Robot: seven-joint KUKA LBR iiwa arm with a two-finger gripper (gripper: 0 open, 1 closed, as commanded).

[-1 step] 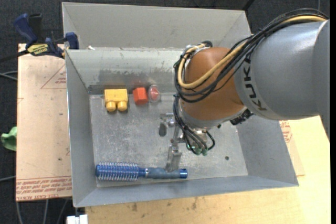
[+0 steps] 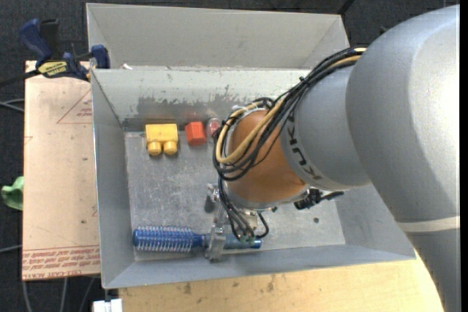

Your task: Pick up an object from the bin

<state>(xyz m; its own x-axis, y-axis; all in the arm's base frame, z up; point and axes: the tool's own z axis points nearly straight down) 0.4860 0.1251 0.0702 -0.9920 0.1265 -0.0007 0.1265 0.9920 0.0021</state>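
Note:
A blue brush (image 2: 170,239) lies along the bin's front wall, its bristled head to the left and its thin handle running right. My gripper (image 2: 217,242) hangs low over the brush's handle, just right of the bristles, and looks to be touching it. Its own body and the arm's fittings above hide how it stands round the handle.
A yellow block with two round studs (image 2: 161,139) and a small red block (image 2: 195,132) sit by the bin's back wall. A pinkish thing (image 2: 213,128) peeks out beside the arm's orange cover. The arm covers the bin's right half.

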